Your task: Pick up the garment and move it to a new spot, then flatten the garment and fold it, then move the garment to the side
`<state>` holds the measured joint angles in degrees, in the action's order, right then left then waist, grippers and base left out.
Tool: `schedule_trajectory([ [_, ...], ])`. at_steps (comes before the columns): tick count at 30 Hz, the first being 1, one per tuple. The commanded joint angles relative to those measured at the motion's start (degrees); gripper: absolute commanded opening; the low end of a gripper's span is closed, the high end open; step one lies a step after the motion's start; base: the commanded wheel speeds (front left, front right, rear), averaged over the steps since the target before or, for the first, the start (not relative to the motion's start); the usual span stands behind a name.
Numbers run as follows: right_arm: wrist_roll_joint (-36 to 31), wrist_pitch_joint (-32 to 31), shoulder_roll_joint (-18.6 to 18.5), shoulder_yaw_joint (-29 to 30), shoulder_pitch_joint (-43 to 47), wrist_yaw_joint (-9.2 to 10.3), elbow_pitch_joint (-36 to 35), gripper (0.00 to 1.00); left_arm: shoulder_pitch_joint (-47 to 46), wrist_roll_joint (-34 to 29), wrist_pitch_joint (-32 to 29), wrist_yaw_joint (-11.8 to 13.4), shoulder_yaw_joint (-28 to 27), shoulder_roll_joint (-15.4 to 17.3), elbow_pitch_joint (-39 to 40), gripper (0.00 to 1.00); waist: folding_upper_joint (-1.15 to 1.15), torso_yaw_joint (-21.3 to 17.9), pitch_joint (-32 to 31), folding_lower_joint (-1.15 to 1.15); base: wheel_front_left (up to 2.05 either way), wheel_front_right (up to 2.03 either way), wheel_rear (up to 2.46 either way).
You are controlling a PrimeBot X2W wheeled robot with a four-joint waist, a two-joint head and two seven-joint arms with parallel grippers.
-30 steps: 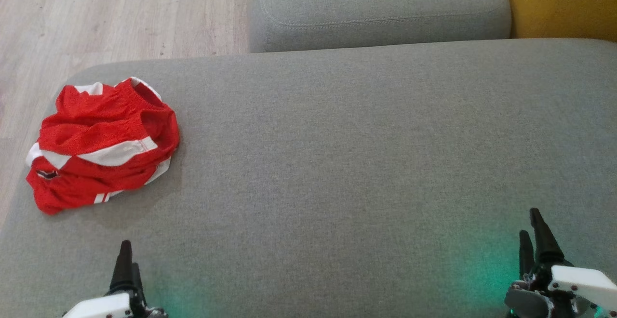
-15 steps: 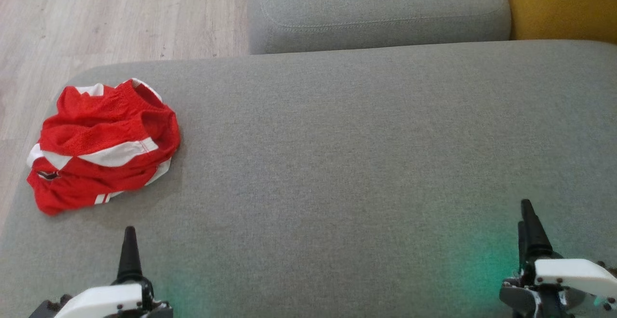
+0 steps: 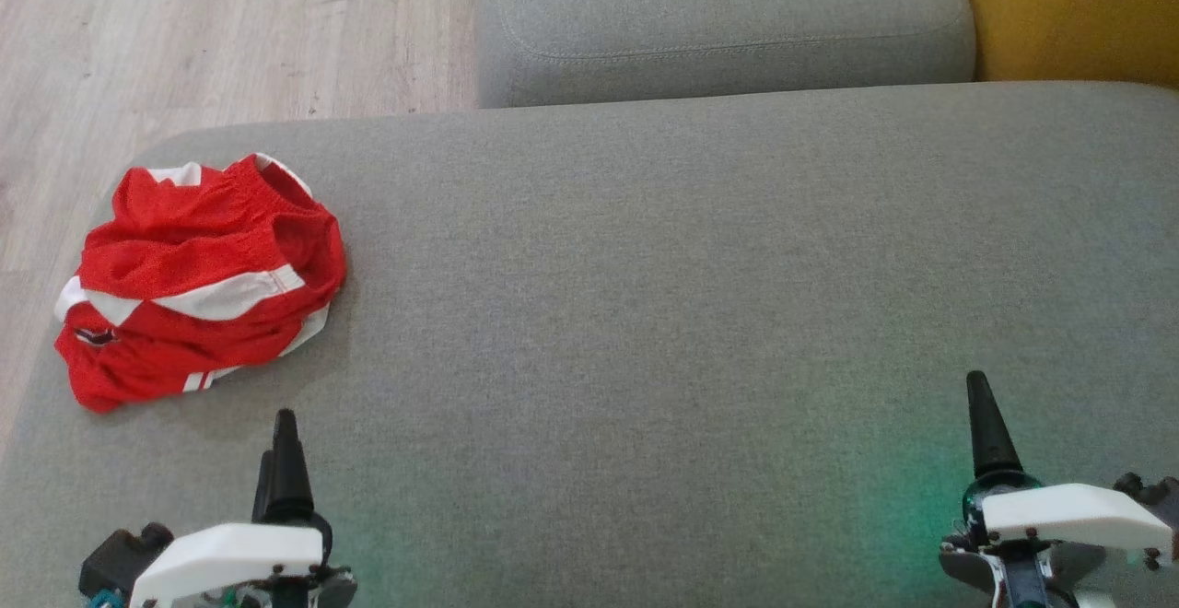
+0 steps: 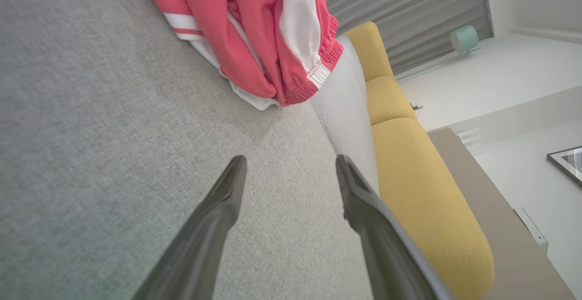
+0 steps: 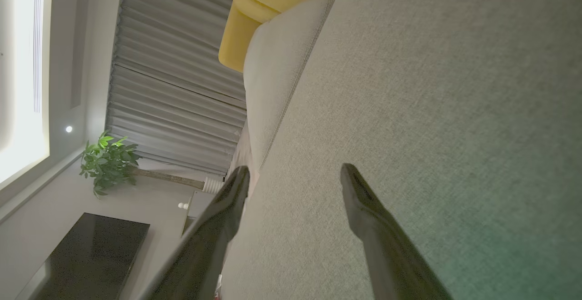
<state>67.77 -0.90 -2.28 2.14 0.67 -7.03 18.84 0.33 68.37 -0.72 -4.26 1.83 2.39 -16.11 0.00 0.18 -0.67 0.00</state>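
Nearest, the left jaws hover low over the seat (image 3: 691, 295). Their fingers (image 4: 218, 218) stand apart with nothing between them, so they are released. The right jaws are the same, with fingers (image 5: 368, 213) spread over bare fabric and nothing gripped. Both are moving slowly and turning over the seat's near edge, probably in readiness, and the left pair points toward the garment (image 3: 198, 276), which suits a reach from that side.

In the head view each pair of fingers lines up into a single dark spike, so the gap cannot be read there. The wrist views settle it.

The garment lies crumpled on the seat's far-left corner, close to the left edge and apart from both jaws. It is not yet picked up. It is red with white stripes and has a gathered elastic band (image 4: 318, 70), so it may be shorts. The bunching hides its full outline and whatever is tucked underneath. A small dark mark (image 3: 92, 336) on it is too small to read.

Beyond are a back cushion (image 3: 718, 18), the wood floor (image 3: 184, 28) and a yellow sofa (image 3: 1068, 9), the last cut off by the frame.
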Motion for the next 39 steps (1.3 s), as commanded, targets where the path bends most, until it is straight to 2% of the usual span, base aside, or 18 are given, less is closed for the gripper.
schedule_trajectory([
  [1, -2.4, 0.9, -0.2, -0.6, -2.0, -0.14, -2.4, 1.0, -2.5, -2.0, 0.8, 0.6, 0.0, 0.2, 2.6, 1.0, 0.0, 0.0, -0.1, 0.0, 0.0, 0.0, 0.0],
  [14, -11.8, 3.1, -0.3, -2.1, -1.9, -0.19, -2.9, 1.0, -2.5, -9.5, 3.0, 2.8, 1.7, 0.3, 3.5, 1.0, 0.0, 0.0, -0.7, 0.0, 0.0, 0.0, 0.0],
  [31, -21.7, 5.8, -0.3, -4.2, -1.2, -0.25, -3.7, 1.0, -2.4, -21.4, 5.7, 3.9, 4.7, 0.3, 5.5, 1.0, 0.0, -0.2, -1.9, 0.0, 0.0, 0.0, 0.0],
  [39, -28.5, 7.2, -0.4, -5.0, -1.1, -0.28, -3.9, 1.0, -2.2, -26.8, 7.1, 4.7, 6.0, 0.3, 6.3, 1.0, 0.0, 0.1, -2.4, 0.0, 0.0, 0.0, 0.0],
])
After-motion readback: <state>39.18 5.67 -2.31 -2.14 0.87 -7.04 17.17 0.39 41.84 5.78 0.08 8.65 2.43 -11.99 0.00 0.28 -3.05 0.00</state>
